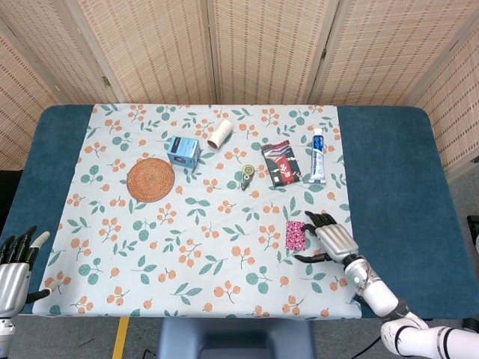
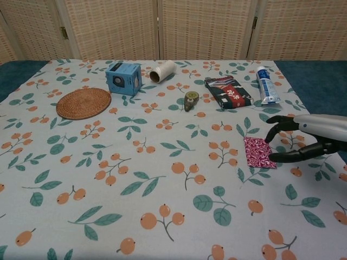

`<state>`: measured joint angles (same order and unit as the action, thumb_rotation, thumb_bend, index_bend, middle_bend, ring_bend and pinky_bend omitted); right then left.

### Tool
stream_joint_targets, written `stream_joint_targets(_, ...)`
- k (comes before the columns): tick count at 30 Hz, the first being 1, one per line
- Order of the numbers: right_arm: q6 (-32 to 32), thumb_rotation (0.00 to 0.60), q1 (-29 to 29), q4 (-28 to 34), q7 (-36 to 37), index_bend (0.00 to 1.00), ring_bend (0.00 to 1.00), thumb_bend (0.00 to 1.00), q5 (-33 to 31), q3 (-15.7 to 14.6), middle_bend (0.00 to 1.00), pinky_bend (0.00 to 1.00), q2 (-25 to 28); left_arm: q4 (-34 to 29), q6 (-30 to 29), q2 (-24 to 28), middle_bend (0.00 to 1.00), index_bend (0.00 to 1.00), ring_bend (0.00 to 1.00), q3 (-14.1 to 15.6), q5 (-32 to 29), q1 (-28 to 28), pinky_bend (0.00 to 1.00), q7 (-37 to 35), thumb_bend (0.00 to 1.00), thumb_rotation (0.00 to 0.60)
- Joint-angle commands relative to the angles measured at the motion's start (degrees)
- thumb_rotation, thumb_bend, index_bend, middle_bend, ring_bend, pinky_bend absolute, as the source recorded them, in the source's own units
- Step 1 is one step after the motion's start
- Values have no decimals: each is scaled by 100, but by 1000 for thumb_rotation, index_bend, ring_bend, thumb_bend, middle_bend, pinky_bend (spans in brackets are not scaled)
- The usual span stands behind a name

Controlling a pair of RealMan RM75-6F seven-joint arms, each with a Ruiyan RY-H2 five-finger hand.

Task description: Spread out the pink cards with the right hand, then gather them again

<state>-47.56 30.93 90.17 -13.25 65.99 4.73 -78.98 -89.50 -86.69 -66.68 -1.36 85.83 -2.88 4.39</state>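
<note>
Approach step: right hand (image 2: pixel 303 138) open, empty, just beside pink cards (image 2: pixel 259 152), stack unspread. Next, I'd judge: fingertips onto top card, then fan.

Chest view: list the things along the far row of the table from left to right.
Woven coaster → blue box → cardboard tube → small tape dispenser → dark snack packet → toothpaste tube.
</note>
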Motion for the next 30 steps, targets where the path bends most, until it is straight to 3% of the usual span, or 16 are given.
stream_joint_targets(1, 1, 170, 68, -74, -71, 234, 0, 210, -69, 26, 9, 0, -82, 14, 8, -9, 39, 154, 105, -2, -6, -2, 0, -14, 216, 600)
stream_joint_targets(17, 110, 165, 346, -450, -268, 234, 0, 210, -404, 24, 9, 0, -414, 85, 36, -32, 40, 166, 105, -2, -3, -8, 0, -79, 217, 600)
stream_joint_targets(30, -27, 163, 232, 74, -366, 234, 0, 210, -143, -359, 9, 0, -174, 101, 81, -48, 40, 174, 105, 13, -32, -4, 0, -86, 216, 600)
